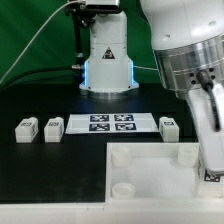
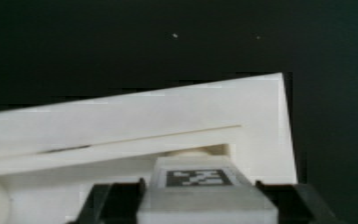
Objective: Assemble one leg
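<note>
In the wrist view, a leg (image 2: 197, 185), a small white block with a black-and-white tag on its face, sits between my dark fingers (image 2: 108, 204). My gripper (image 2: 197, 206) is shut on it. The leg hangs over a corner of the large white panel (image 2: 105, 125), close to its surface. I cannot tell if it touches. In the exterior view my gripper (image 1: 211, 168) reaches down over the panel's (image 1: 150, 172) near corner at the exterior view's right. The held leg is mostly hidden there. Three more legs stand on the black table: two at the left (image 1: 25, 128) (image 1: 53, 128) and one to the right (image 1: 168, 126).
The marker board (image 1: 110, 124) lies flat between the loose legs. The robot's base (image 1: 106, 60) stands behind it with cables. The panel has raised round sockets at its corners (image 1: 122, 156). The black table (image 2: 140, 40) shows beyond the panel's edge.
</note>
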You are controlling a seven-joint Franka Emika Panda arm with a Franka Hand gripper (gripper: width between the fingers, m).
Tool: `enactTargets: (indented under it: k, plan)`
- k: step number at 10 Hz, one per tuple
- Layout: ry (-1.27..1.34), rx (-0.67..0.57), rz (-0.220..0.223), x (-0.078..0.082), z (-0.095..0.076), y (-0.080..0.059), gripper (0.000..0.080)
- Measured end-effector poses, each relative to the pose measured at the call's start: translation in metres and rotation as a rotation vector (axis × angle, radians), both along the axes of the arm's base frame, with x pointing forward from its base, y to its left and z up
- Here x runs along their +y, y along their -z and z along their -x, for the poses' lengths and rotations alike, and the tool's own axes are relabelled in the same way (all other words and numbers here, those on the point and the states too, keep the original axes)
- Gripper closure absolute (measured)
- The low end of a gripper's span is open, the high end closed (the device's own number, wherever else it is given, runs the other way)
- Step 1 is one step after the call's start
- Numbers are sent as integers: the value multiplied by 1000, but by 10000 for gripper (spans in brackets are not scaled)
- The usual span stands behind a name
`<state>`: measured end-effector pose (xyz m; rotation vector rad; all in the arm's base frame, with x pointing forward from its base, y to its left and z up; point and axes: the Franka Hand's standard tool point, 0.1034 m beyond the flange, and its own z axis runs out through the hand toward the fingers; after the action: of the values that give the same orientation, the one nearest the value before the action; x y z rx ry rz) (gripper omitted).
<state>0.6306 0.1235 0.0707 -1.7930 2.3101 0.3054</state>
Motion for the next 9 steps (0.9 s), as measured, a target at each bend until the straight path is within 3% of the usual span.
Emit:
enactTargets:
  k: [6, 7, 8, 9]
  plan:
    - [204, 46, 10, -6, -2, -1, 504]
    - [204, 46, 10, -6, -2, 0, 319]
    - [203, 46, 10, -5, -2, 0, 200]
    - [200, 42, 7, -1, -1, -3, 200]
